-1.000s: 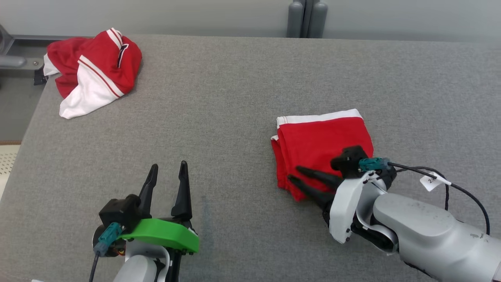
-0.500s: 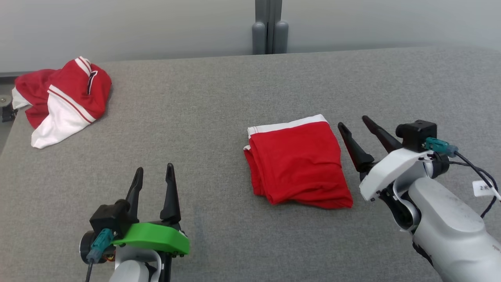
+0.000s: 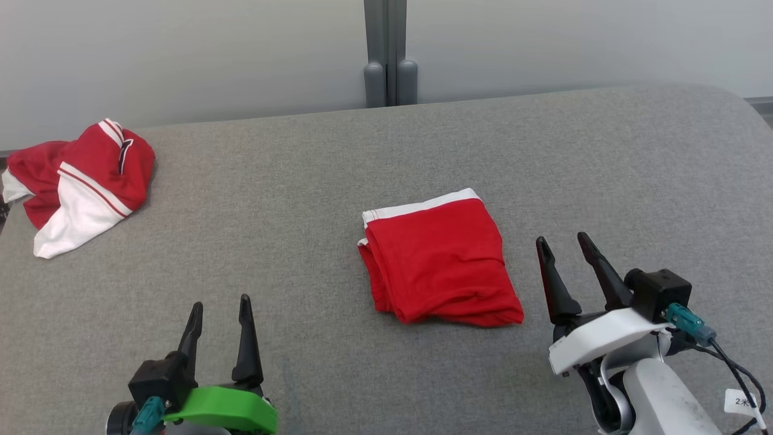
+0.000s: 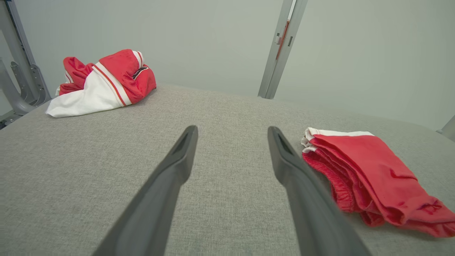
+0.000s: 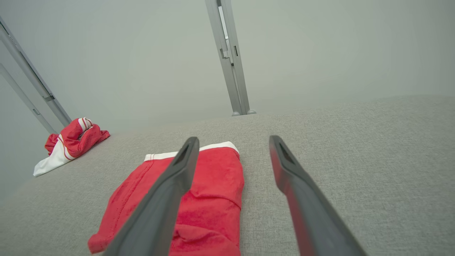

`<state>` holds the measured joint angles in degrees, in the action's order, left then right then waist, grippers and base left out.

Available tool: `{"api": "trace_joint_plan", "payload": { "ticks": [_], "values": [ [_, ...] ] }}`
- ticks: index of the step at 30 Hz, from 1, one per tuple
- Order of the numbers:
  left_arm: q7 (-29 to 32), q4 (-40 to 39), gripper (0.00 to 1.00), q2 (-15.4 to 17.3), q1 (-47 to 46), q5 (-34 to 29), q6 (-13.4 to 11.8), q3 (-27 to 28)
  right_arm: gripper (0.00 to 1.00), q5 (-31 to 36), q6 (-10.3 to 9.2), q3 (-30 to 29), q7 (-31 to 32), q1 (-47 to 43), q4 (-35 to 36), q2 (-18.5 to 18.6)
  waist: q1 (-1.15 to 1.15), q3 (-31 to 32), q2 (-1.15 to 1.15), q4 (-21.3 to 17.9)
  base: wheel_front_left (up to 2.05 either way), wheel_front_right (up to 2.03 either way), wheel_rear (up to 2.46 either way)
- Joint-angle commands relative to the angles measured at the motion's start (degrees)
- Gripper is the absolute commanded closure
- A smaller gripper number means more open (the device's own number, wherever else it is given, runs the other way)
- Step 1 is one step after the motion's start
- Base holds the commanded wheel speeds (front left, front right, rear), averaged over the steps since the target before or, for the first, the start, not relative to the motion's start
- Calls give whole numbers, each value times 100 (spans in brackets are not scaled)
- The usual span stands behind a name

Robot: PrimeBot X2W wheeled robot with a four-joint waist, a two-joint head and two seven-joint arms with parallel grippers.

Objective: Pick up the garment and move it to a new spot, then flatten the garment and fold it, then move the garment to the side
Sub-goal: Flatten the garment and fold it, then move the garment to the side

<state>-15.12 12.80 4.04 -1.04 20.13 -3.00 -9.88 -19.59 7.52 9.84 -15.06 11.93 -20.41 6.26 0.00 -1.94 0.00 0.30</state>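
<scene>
Drawing the right claw (image 3: 561, 240) back off the folded red garment (image 3: 441, 260) and spreading it wide, now hanging just beside the cloth's right edge, touching nothing. Holding the left claw (image 3: 220, 302) wide too, well apart at the near left. Leaving the red garment lying flat near the middle of the grey tabletop (image 3: 290, 181), released, so likely finishing the move aside. Revealing stacked fold layers in the left wrist view, while giving a flat outline from the head. Ignoring 1 crumpled red-and-white garment (image 3: 78, 181) at far left.

Open right claw (image 5: 233, 139) hovers near folded red garment (image 5: 213, 192).
</scene>
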Motion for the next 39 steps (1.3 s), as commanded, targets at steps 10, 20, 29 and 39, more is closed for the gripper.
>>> {"api": "trace_joint_plan", "payload": {
  "ticks": [10, 20, 29, 39],
  "values": [
    [-3, -91, 0, -81, 287, -175, 82, 128, 0, 524, -6, -307, -6, -393, 152, -270, 0, 90, 0, 58, 0, 0, 0],
    [-3, -66, 0, -105, 323, -209, 88, 141, 0, 719, -6, -436, 9, -463, 83, -320, 0, 133, 0, 104, 0, 0, 0],
    [-3, -34, 0, -113, 312, -208, 99, 104, 0, 903, -6, -595, 87, -448, 4, -330, 0, 168, 0, 149, 0, 0, 0],
    [-3, -120, 0, -113, 175, -149, 85, -73, 0, 1218, -6, -1012, 1287, 184, -70, -136, 0, 5, 0, 334, 0, 0, 0]
  ]
}}
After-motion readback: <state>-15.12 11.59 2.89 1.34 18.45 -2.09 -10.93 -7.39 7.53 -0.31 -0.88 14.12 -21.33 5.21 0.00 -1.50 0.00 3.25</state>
